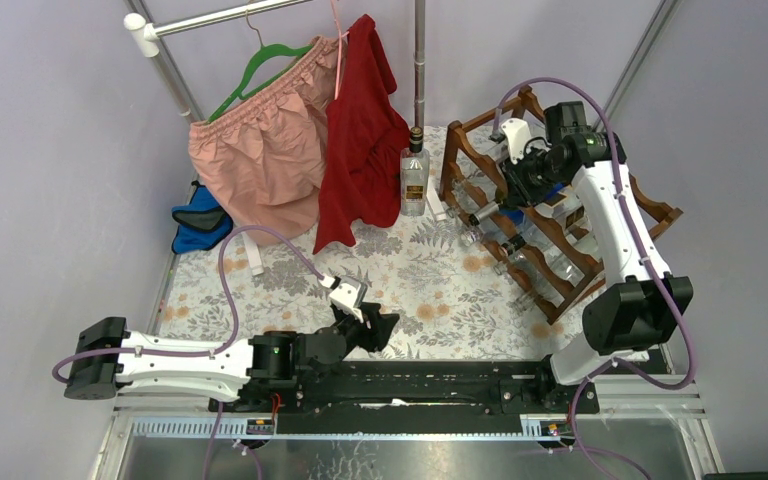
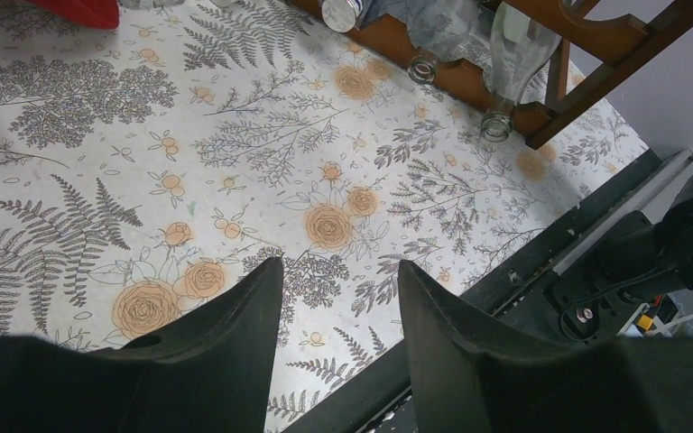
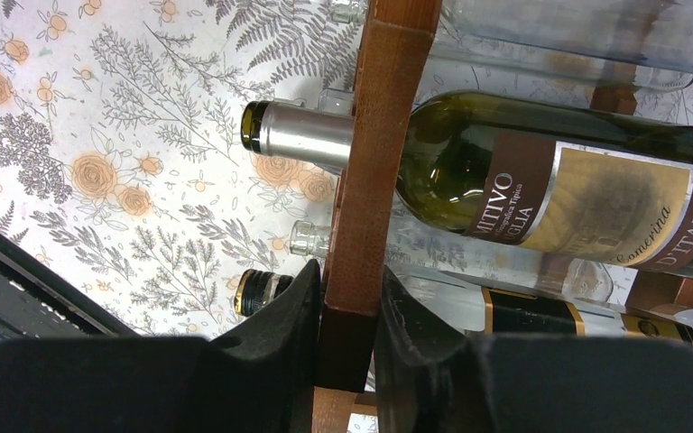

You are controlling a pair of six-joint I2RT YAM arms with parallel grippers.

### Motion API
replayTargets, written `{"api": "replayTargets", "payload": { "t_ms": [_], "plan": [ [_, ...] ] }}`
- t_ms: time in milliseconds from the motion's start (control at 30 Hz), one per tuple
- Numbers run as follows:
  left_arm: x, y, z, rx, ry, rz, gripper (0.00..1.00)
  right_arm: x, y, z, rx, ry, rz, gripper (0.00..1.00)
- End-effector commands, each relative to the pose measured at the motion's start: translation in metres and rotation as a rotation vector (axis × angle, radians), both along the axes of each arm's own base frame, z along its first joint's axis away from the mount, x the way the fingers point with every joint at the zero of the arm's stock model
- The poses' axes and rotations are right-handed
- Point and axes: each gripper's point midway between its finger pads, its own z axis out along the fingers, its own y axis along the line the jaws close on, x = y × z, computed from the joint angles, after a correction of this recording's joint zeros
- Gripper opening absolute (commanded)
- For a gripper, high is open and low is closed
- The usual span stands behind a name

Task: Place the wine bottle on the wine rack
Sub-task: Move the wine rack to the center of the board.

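Right claw [image 3: 347, 338] clamped on a wavy cross rail of the rack [image 3: 374, 135], one finger each side of the wood. Wine bottle [image 3: 505, 176], green glass with a silver foil neck, lies on its side in the rack just above the claw, neck poking past the rail. Clear bottle [image 3: 541, 316] with a black label lies one tier lower, right beside the claw. Left claw [image 2: 338, 307] apart, nothing between the fingers, floral cloth [image 2: 144, 135] under it, rack corner ahead to its right.
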Motion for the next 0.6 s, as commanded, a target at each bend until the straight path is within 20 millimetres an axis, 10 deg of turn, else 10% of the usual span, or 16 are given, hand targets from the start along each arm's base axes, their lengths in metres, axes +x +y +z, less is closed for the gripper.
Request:
{"api": "replayTargets", "payload": {
  "t_ms": [0, 233, 567],
  "plan": [
    [0.007, 0.002, 0.014, -0.017, -0.033, 0.044, 0.57, 0.031, 0.067, 0.036, 0.149, -0.221, 0.311, 0.03],
    [0.011, -0.002, 0.025, -0.023, -0.066, 0.045, 0.62, 0.032, 0.074, 0.039, 0.161, -0.210, 0.333, 0.07],
    [0.035, -0.027, 0.086, -0.226, -0.088, -0.058, 0.73, 0.020, 0.065, 0.096, 0.180, -0.336, 0.227, 0.97]
  ]
}}
